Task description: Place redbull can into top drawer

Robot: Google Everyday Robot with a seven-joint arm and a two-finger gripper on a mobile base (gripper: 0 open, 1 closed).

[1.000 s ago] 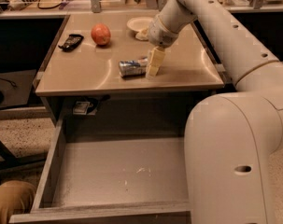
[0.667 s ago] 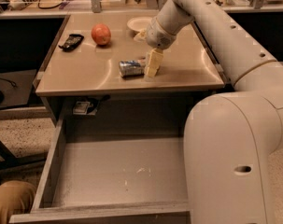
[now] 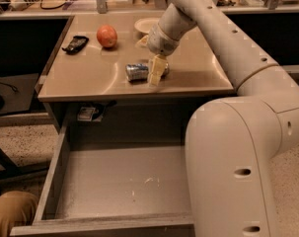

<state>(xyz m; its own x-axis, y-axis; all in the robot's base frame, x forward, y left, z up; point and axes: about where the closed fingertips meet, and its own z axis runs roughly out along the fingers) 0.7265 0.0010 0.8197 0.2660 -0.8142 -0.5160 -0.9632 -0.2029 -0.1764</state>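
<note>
The slim silver-and-blue metal can (image 3: 137, 72) lies on the tan surface (image 3: 85, 80), cream claw (image 3: 156, 73) down over it, grip impossible to tell. The wide grey wooden drawer (image 3: 104, 184) gapes open; lifting and dropping remain.

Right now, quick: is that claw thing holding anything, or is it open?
Gripper: down at the redbull can, which lies on its side on the table; open, closed or gripping cannot be told.

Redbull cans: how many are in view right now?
1. The redbull can lies on its side near the front edge of the tabletop, with the gripper right over it. None in the open top drawer; the arm may hide more.
</note>
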